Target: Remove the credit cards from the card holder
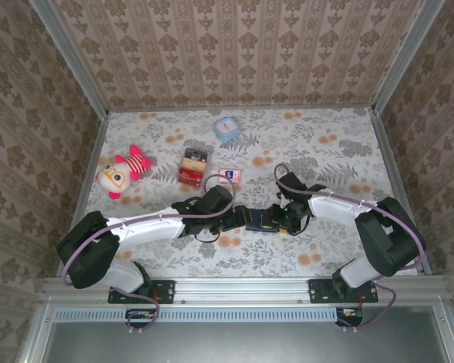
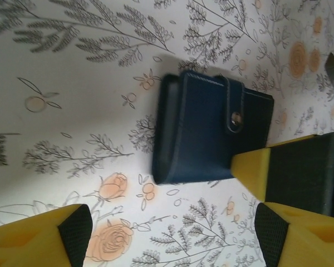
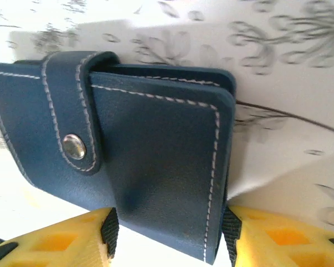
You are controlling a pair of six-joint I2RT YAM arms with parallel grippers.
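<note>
On the floral counter (image 1: 348, 151), front and middle, the card holder (image 2: 206, 130) lies snapped shut. The right fingers (image 3: 278, 233) bracket its end, likely to brace it, though I cannot tell whether they pinch it. The left fingers (image 2: 33, 239) gape beside it.

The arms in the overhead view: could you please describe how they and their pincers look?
Both the left arm and the right arm have white tube-like links between bulky black joints, with a lilac cable looping along each. The left pincer and right pincer have chunky yellow fingers with black pads inside.
</note>
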